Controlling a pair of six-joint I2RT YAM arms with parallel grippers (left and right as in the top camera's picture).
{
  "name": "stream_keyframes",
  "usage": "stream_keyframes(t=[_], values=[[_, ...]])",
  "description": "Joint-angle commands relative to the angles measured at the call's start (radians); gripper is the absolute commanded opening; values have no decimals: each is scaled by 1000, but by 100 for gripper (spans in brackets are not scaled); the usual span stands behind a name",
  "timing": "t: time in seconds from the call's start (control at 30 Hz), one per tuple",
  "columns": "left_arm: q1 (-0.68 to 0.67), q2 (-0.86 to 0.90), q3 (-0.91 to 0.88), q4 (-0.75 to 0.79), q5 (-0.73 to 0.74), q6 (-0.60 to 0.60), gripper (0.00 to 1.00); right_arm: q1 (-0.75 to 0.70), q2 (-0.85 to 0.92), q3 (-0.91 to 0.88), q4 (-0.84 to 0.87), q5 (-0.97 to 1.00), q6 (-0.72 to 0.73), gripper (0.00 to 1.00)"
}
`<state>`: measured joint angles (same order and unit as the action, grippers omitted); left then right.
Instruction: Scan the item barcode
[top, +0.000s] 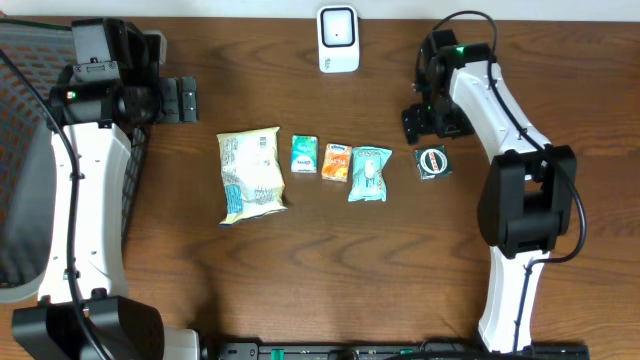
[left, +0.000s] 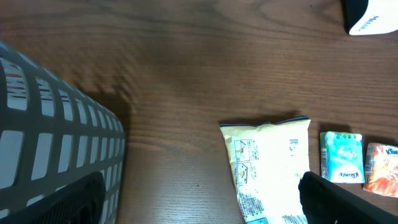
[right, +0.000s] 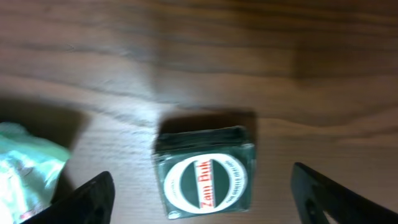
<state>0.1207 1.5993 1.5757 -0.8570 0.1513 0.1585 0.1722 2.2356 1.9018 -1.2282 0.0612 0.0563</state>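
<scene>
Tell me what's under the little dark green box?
Only the brown wooden table. The dark green box sits flat on it. Its bottom face is covered, so I cannot see it.

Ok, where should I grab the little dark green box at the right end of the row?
Probably best to take the dark green box by two opposite side walls, coming straight down from above. It lies flat, label up, apart from the teal pouch, so open fingers can straddle it.

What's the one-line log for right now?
left gripper: open | right gripper: open near green box | green box: on table, ungripped
</scene>
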Motion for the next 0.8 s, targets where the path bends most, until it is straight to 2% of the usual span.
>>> stream_keyframes(t=[0.0,0.13,0.63,0.77], values=[[-2,2,12,-3,-5,13,97,-21,16,-6,4,44,18,81],[-2,2,12,-3,-5,13,98,-23,31,-7,6,-25,-40,80],[-2,2,12,-3,-5,13,98,-30,138,-10,5,-64,-51,84],[-2,2,12,-3,-6,13,98,-38,138,-10,6,-64,-51,78]])
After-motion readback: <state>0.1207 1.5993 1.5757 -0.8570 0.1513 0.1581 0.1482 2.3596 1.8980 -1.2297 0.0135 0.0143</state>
